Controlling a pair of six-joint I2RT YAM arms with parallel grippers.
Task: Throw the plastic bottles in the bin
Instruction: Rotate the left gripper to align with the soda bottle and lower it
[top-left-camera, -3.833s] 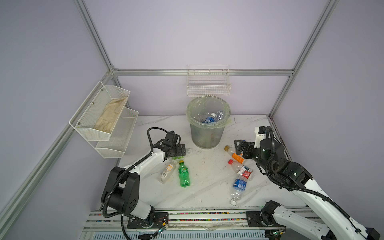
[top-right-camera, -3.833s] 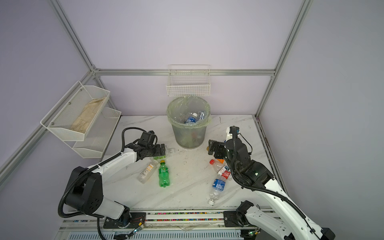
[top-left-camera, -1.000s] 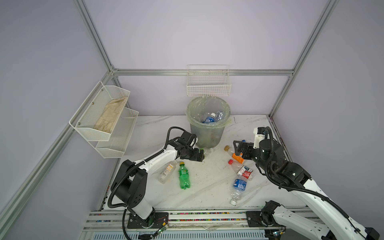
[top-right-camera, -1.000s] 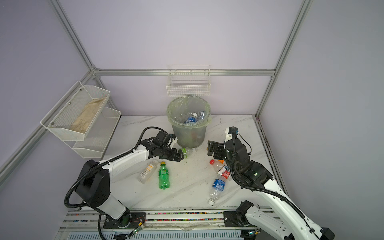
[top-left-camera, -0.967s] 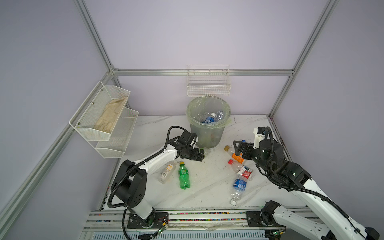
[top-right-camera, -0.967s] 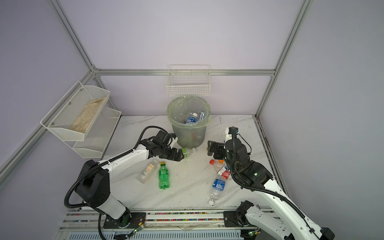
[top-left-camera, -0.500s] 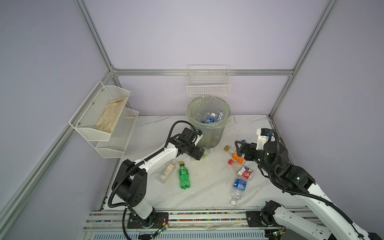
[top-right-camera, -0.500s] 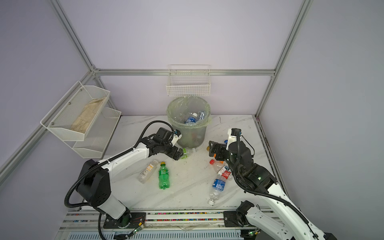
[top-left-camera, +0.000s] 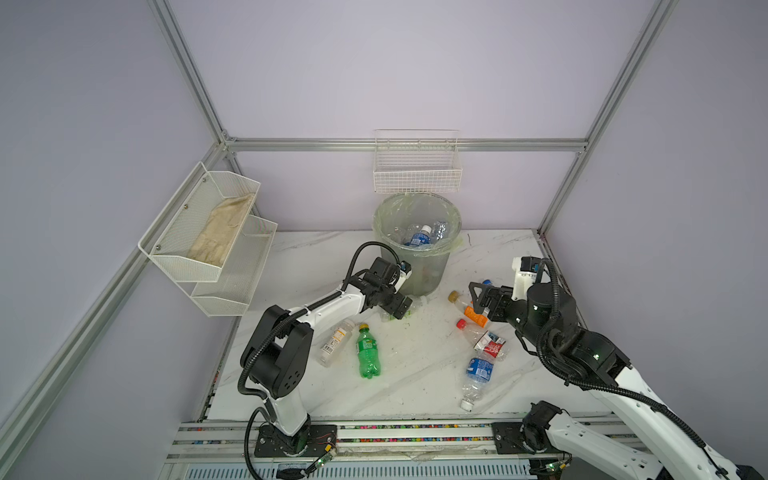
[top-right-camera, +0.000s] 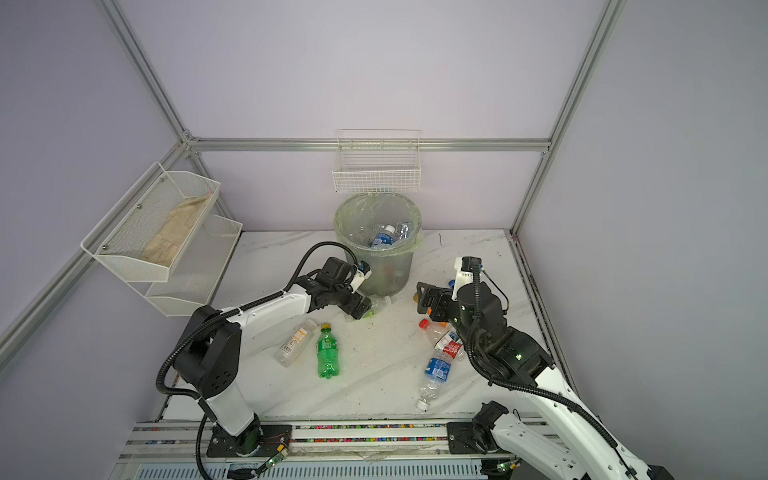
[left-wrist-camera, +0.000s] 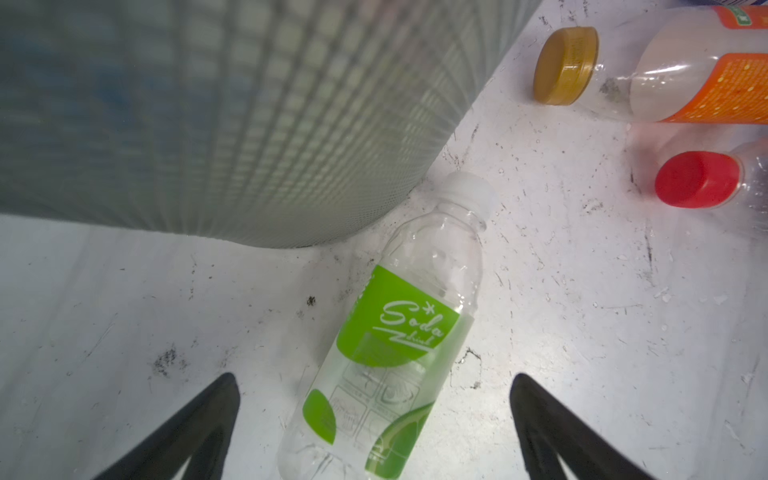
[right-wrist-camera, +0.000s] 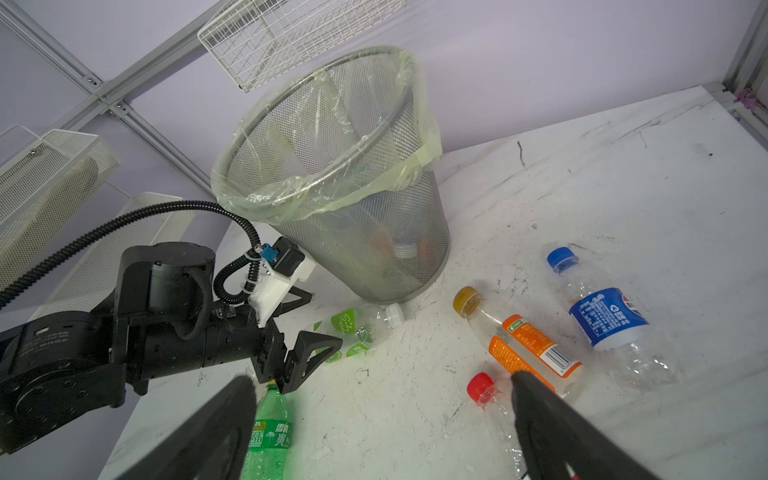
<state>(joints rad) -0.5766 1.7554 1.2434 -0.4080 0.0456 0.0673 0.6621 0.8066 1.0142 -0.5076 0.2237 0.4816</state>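
Grey mesh bin (left-wrist-camera: 249, 124) stands just beside the green-labelled bottle (left-wrist-camera: 399, 332), orange-labelled bottle (left-wrist-camera: 698, 70) near.

Seven lie on the counter (top-left-camera: 415, 376): one green soda bottle (top-left-camera: 368, 353), one green-labelled bottle (left-wrist-camera: 395, 340), one orange-labelled bottle (right-wrist-camera: 528, 349), one red-capped bottle (top-left-camera: 482, 338), one pale-labelled bottle (top-left-camera: 333, 344), one blue-capped bottle (right-wrist-camera: 602, 316), one white-capped blue-labelled bottle (top-left-camera: 478, 370). Further bottles (top-left-camera: 419, 239) sit in the one bin (top-left-camera: 432, 270), count indeterminate. Also one wire basket (top-left-camera: 417, 174), one two-tier shelf (top-left-camera: 232, 286), one left gripper (left-wrist-camera: 372, 376), one right gripper (right-wrist-camera: 380, 376).
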